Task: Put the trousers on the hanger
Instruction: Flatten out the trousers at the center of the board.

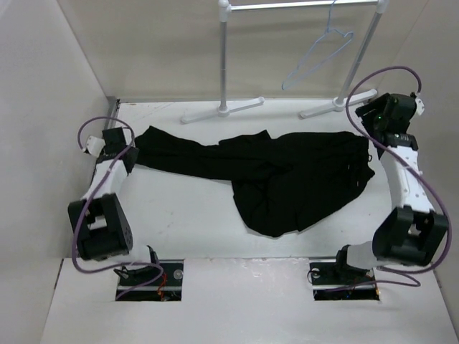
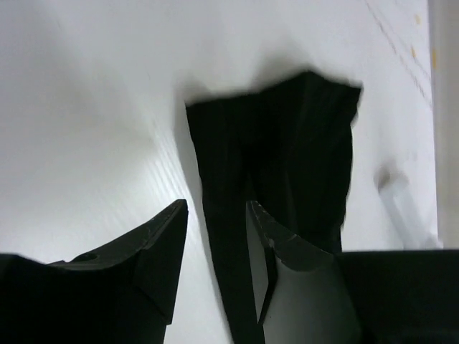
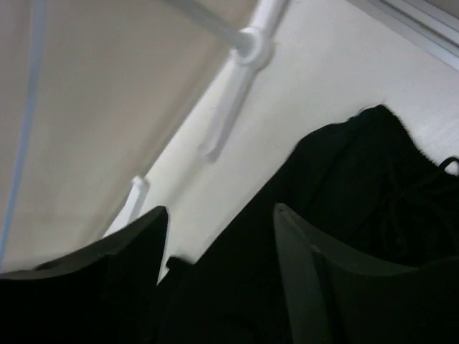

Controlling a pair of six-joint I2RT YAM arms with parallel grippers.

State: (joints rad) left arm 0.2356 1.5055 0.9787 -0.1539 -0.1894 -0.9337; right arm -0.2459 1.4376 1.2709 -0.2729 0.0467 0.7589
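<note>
The black trousers (image 1: 287,179) lie spread across the white table, one leg reaching left and the waist bunched at the right. On the rail at the back hangs the pale blue hanger (image 1: 317,64), bare. My left gripper (image 1: 133,153) stands at the leg's end. In the left wrist view the left gripper (image 2: 215,215) is open, with a strip of the trousers (image 2: 287,143) lying loose below its jaws. My right gripper (image 1: 370,135) hovers over the waist end. It (image 3: 219,215) is open above the trousers (image 3: 358,186), and the hanger's wire (image 3: 32,72) shows at the left.
A white rail stand (image 1: 224,64) rises at the table's back, its feet (image 1: 222,111) resting on the surface near the trousers. One foot (image 3: 247,50) shows in the right wrist view. Pale walls close in the left, right and back sides.
</note>
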